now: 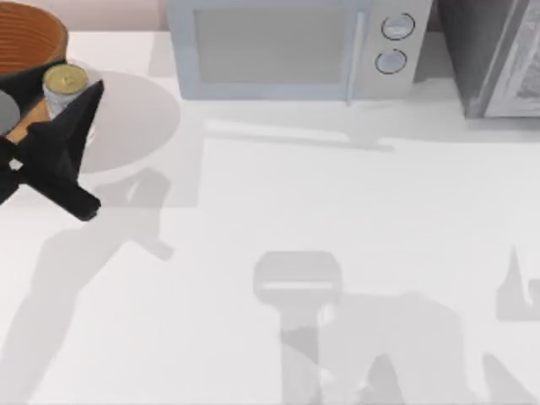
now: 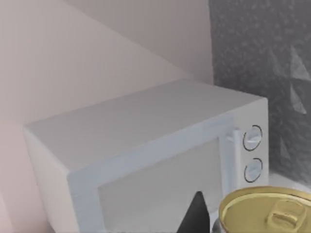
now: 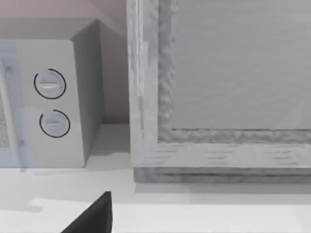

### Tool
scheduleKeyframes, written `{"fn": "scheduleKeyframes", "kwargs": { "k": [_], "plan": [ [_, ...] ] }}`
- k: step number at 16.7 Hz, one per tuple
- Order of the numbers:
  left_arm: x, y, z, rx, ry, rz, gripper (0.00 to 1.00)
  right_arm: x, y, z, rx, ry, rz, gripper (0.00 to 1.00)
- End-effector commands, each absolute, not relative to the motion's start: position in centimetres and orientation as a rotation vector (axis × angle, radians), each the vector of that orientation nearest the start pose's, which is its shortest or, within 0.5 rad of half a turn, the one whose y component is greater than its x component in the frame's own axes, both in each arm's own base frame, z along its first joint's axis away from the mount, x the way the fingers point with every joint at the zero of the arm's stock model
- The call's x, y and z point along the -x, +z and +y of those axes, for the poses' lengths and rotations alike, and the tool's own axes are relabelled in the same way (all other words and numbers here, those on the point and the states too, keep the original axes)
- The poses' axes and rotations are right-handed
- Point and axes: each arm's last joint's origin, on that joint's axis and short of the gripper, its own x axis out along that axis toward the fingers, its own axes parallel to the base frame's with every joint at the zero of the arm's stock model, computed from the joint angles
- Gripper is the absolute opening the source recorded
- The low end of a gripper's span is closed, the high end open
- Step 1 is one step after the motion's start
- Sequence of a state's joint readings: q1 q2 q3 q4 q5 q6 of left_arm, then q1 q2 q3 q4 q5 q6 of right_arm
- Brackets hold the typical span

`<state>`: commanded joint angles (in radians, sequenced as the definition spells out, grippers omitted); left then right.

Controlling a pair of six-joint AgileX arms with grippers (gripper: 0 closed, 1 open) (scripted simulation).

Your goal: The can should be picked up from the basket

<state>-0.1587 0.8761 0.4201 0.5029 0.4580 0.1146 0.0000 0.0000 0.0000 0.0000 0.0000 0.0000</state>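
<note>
tabletop [image 1: 354, 211]: white, carries everything; bare through the middle apart from shadows.
cabinet [image 1: 494, 55]: grey textured unit at the far right corner, just right of the microwave; the right wrist view faces its framed front.
microwave [image 1: 291, 46]: against the far edge, centre-left, two round dials on its right side. Not part of the job, but the left wrist camera looks straight at it, so the left arm is pitched toward the far edge.
basket [image 1: 34, 38]: far left corner, cut by the picture's edge, orange ribbed inside visible. What I can see of the inside holds nothing; the rest is hidden behind the arm.
left gripper [image 1: 72, 105]: dark fingers clamped on the can, one fingertip showing beside the can in the left wrist view. Grip looks to be on the side wall, top left free.
can [image 1: 64, 88]: gold top up, upright, held in the left gripper just right of the basket's rim. Judged to be raised clear of the basket, going by the arm's shadow well off on the tabletop. Pickup looks essentially done.
right gripper [image 3: 90, 218]: one dark finger visible in the right wrist view, parked near the right side; whether it is released or clenched can't be told.
</note>
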Motion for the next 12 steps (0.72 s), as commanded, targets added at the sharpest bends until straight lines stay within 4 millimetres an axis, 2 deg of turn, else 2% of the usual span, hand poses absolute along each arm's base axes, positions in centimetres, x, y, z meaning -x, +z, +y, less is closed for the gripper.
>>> {"fn": "scheduleKeyframes", "kwargs": {
  "k": [5, 12],
  "plan": [
    [-23.1, 25.6, -6.2, -0.118, -0.779, -0.109, 0.00, -10.6, 16.0, -0.1, 0.000, 0.000, 0.000, 1.00],
    [-28.1, 24.5, -8.5, -0.139, -0.982, -0.158, 0.00, -10.6, 16.0, -0.1, 0.000, 0.000, 0.000, 1.00]
  ]
}}
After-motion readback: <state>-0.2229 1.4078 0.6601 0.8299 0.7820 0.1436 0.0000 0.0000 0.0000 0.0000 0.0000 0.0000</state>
